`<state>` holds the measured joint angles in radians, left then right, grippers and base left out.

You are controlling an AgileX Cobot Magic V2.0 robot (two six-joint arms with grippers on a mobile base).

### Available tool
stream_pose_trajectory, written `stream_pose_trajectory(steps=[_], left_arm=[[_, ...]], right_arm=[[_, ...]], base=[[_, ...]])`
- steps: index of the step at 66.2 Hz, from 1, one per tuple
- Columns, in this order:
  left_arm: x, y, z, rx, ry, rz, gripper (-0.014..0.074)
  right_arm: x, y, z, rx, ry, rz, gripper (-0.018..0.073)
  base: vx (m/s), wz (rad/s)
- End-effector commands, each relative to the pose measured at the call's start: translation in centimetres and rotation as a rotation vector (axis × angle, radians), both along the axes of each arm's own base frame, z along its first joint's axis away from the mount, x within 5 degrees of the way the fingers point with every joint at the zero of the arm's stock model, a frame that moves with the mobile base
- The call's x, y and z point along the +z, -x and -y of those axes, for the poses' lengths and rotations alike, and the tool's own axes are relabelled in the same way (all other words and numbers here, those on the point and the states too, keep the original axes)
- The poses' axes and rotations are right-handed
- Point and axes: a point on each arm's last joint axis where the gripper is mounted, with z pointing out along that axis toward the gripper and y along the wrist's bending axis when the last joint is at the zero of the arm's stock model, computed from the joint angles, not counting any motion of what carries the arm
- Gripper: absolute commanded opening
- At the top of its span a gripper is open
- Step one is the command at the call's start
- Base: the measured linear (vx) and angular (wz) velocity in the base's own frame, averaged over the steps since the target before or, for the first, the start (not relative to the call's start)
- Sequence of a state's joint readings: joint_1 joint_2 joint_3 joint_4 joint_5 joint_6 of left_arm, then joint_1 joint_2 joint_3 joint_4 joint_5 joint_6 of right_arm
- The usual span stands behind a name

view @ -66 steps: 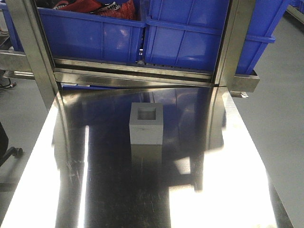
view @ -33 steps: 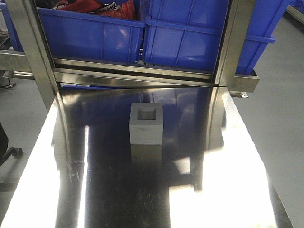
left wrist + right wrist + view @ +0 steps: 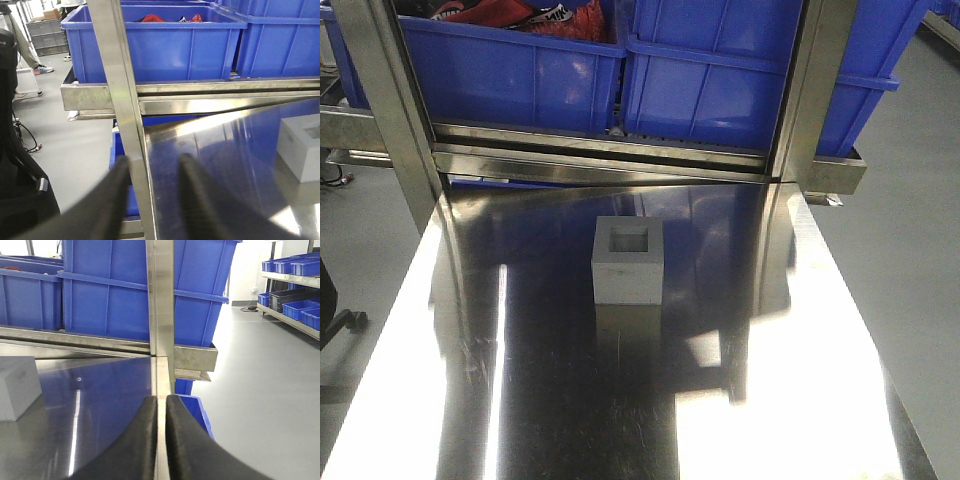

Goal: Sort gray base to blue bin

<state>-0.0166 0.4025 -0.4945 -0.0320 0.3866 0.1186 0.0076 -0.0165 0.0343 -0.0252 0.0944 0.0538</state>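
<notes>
The base (image 3: 628, 262) is a dull gray block with flat sides, sharp corners and a square hole in its top. It stands upright near the middle of the bench (image 3: 620, 420), a little toward the far end. The bench is shiny steel, smooth like a mirror, with bright patches of light and a few thin scratches. Bare steel lies all around the base, and both long bench edges are well apart from it. Behind the far edge runs a steel rail (image 3: 600, 150), and two steel posts (image 3: 390, 110) stand up from it. On the rail sit big bins (image 3: 720, 80) of smooth bright-blue plastic with thick rims. One holds red and dark things (image 3: 500, 12). The left fingers (image 3: 112, 200) are dark, curved and spread apart, holding nothing, beside a post at the bench corner. The right fingers (image 3: 142, 440) are almost pressed together, with only a thin slit, over the other bench edge.
</notes>
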Motion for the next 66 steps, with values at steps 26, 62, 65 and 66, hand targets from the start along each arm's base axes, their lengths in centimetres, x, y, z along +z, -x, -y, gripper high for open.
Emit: stream_pose_trajectory(steps=[26, 62, 65, 66], left_arm=[[2.9, -0.3, 0.0, 0.012, 0.078, 0.236, 0.0674], [9.6, -11.7, 4.1, -0.222, -0.133, 0.008, 0.0579], [9.6, -13.1, 5.1, -0.254, -0.134, -0.018, 0.0579], [9.6, -13.5, 5.4, -0.263, -0.127, -0.024, 0.0579]], right_arm=[[0.9, 0.1, 0.0, -0.002, 0.013, 0.091, -0.0004], [0.9, 0.1, 0.0, -0.002, 0.013, 0.091, -0.0004], [0.9, 0.1, 0.0, -0.002, 0.013, 0.091, -0.0004], [0.9, 0.1, 0.0, -0.002, 0.013, 0.091, -0.0004]], base=[[0.0, 0.0], [0.0, 0.0], [0.0, 0.0], [0.0, 0.0]])
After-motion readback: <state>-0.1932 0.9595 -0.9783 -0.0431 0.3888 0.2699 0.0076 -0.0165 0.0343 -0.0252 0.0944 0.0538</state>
